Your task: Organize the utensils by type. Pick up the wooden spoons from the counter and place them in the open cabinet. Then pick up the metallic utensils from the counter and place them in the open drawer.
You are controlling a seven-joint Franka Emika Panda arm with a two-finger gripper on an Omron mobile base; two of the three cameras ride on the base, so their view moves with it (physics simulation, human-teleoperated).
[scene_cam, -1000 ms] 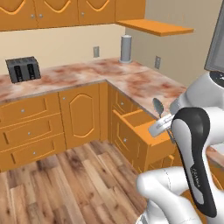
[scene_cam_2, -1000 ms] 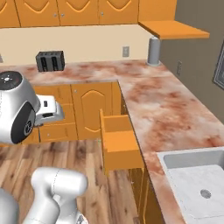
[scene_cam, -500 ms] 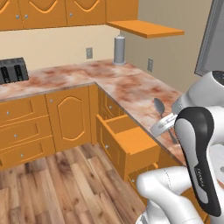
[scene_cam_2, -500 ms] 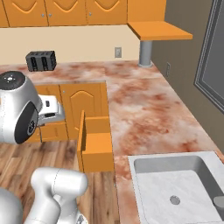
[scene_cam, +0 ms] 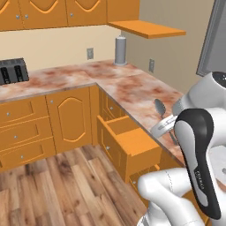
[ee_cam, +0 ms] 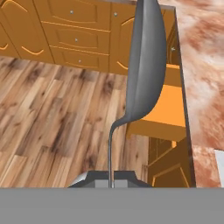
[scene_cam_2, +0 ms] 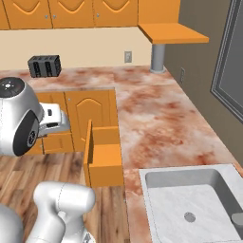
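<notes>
My gripper (ee_cam: 110,180) is shut on the thin handle of a grey metal spoon (ee_cam: 146,61), whose bowl stands up in front of the hand camera. In the left base view the spoon (scene_cam: 160,107) sticks up from the gripper (scene_cam: 164,127) over the counter (scene_cam: 128,86) edge, to the right of the open drawer (scene_cam: 132,141). The drawer (scene_cam_2: 107,156) is pulled out from the orange base units, and what shows of its inside (ee_cam: 170,109) is bare. The open cabinet's orange shelf (scene_cam: 150,30) hangs over the counter's far corner (scene_cam_2: 161,118).
A black toaster (scene_cam: 11,70) stands on the left run of counter. A grey steel cylinder (scene_cam: 120,50) stands under the shelf (scene_cam_2: 173,33). A pale sink (scene_cam_2: 199,204) sits in the counter near the base. Wooden floor (scene_cam: 53,185) lies before the units.
The whole scene has shifted across both base views, so the base has driven; the open drawer now appears closer. The gripper stays shut on the metal spoon.
</notes>
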